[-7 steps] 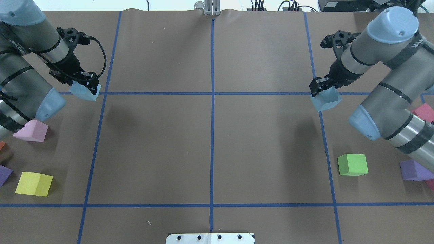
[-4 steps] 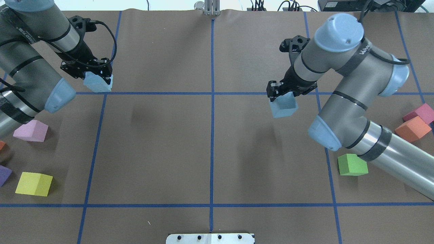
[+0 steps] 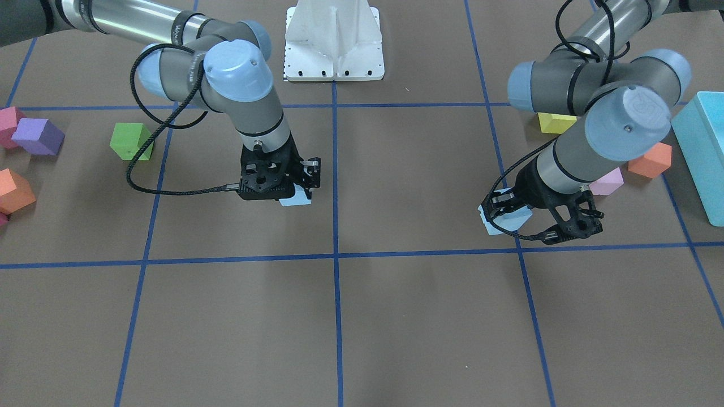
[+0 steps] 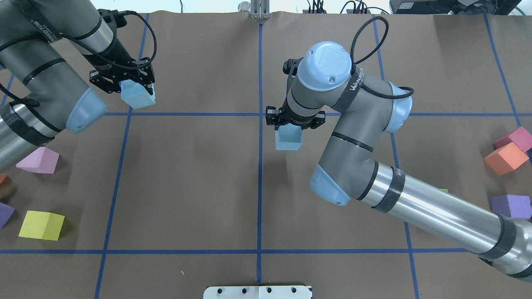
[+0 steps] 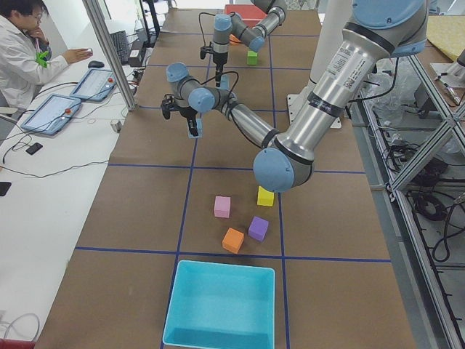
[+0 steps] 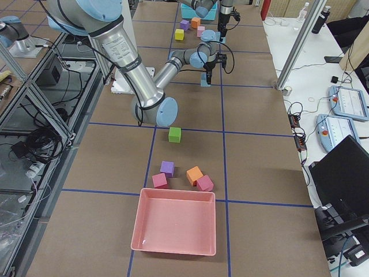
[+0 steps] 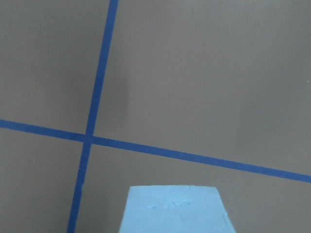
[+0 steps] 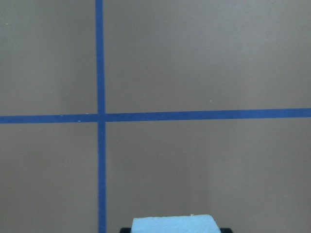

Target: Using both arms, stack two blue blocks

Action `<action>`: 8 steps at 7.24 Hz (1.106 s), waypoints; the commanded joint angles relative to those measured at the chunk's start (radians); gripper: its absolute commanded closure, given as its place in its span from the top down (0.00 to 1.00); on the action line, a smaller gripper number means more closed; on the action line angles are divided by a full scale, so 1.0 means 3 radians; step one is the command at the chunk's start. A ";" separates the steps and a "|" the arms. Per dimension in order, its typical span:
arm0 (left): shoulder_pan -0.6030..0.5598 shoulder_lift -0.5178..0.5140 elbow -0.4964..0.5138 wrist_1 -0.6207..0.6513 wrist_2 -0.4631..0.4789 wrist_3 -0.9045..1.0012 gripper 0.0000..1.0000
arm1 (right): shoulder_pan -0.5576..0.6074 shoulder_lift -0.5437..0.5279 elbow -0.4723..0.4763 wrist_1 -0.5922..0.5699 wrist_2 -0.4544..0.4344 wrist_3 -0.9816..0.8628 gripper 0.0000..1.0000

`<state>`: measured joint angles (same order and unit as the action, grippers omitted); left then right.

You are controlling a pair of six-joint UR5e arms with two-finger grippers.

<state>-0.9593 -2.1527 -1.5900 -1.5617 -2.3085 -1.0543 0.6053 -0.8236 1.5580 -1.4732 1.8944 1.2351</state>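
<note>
here, left fingers (image 4: 147,80) pinching one blue block (image 4: 138,97), right fingers (image 4: 271,117) the other blue block (image 4: 288,139), arm band (image 4: 356,83) reads "wan"

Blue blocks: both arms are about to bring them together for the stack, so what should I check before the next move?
1. left gripper shut on left blue block: ok.
2. right gripper shut on right blue block: ok.
3. Both blocks off the table: ok, judging by shadows offset from them.
4. One block over the other: not ok, they are far apart.
5. Path free of loose cubes: ok, pink cube and orange cube sit at the sides.
6. Blocks square in the jaws: cannot tell.
</note>
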 commanded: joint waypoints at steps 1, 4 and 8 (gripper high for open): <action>0.0109 -0.0070 -0.0054 0.0021 0.0004 -0.0289 0.46 | -0.0197 0.0193 -0.0233 0.0012 -0.0286 0.0198 0.67; 0.0237 -0.0213 -0.0038 0.0021 0.0015 -0.0510 0.46 | -0.0310 0.0356 -0.0538 0.0175 -0.0460 0.0265 0.68; 0.0288 -0.0279 -0.0054 0.0021 0.0015 -0.0550 0.46 | -0.0397 0.0424 -0.0704 0.0196 -0.0526 0.0061 0.99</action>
<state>-0.8829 -2.2266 -1.6055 -1.5555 -2.3051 -1.2104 0.4890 -0.6936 1.3494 -1.4151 1.7368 1.2807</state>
